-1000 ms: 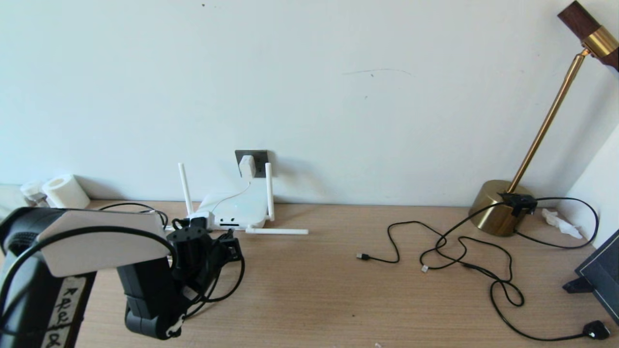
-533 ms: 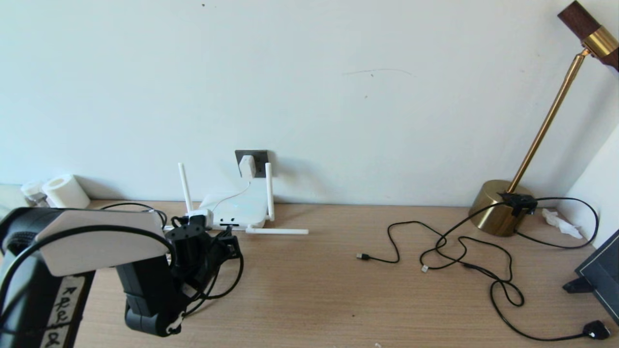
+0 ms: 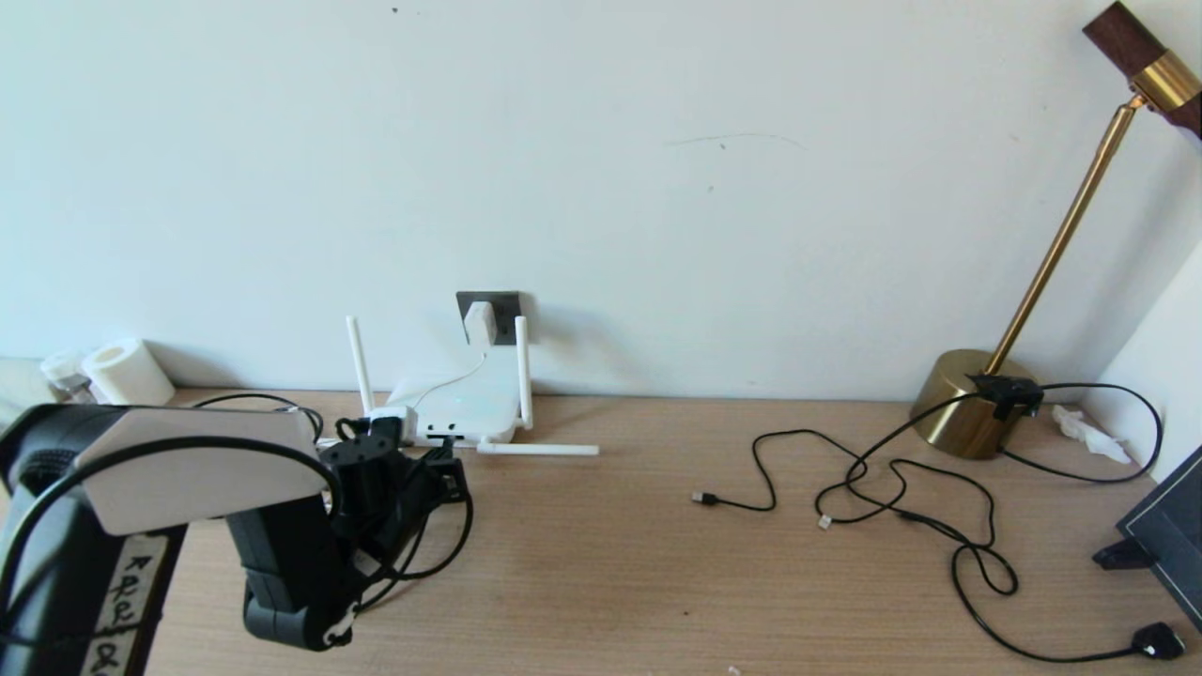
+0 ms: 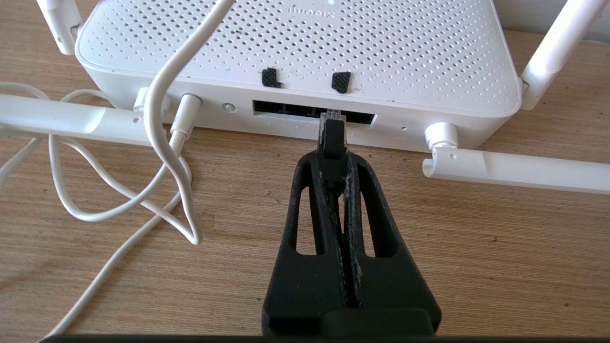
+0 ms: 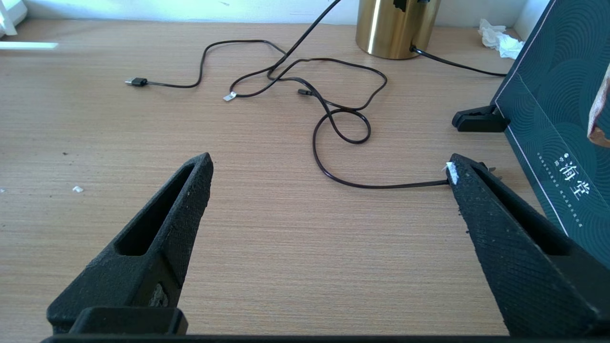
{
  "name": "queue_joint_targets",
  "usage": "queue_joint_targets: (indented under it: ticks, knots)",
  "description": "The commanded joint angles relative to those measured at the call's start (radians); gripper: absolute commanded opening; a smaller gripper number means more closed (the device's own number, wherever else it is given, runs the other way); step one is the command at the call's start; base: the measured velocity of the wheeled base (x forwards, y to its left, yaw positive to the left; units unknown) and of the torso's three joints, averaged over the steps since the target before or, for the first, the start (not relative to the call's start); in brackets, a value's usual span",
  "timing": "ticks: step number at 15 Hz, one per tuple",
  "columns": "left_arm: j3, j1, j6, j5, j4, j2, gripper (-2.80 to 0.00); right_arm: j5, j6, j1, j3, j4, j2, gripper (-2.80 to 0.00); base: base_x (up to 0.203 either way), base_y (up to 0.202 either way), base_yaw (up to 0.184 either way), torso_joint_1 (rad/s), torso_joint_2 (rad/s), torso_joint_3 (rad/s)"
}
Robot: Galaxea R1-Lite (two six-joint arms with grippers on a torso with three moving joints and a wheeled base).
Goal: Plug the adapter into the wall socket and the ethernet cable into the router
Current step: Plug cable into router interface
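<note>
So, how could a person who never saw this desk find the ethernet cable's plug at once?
Start at the white router standing below the wall socket. At its dark port slot, the left gripper is shut on the ethernet cable. Its black boot ends in a clear plastic tip, unlike the thin white cord beside it.

Camera layout: one head view and two wrist views.

The head view looks forward and down from above the desk point(image 3: 657, 563) toward the wall, taking in the full width. The left wrist view sits low, close behind the left pincer point(image 4: 333, 157), facing the router point(image 4: 295, 52) port edge at near range. The right wrist view looks along the desk past the right pincer point(image 5: 329, 166). Head and right wrist views share the black cables point(image 5: 333, 119) and brass lamp base point(image 5: 395, 28); head and left wrist views share the router.
</note>
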Motion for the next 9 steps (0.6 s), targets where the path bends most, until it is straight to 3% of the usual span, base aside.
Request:
queue_joint_targets:
  ticks: [1,9]
  knots:
    - [-0.012,0.004,0.006,-0.002,-0.008,0.006,-2.8,0.0,0.0,0.0,0.0,0.001,0.001,0.0,0.0,0.0,0.0,0.0,0.0,0.0]
    - [-0.022,0.004,0.011,-0.015,-0.008,0.008,-2.8,0.0,0.0,0.0,0.0,0.001,0.001,0.0,0.0,0.0,0.0,0.0,0.0,0.0]
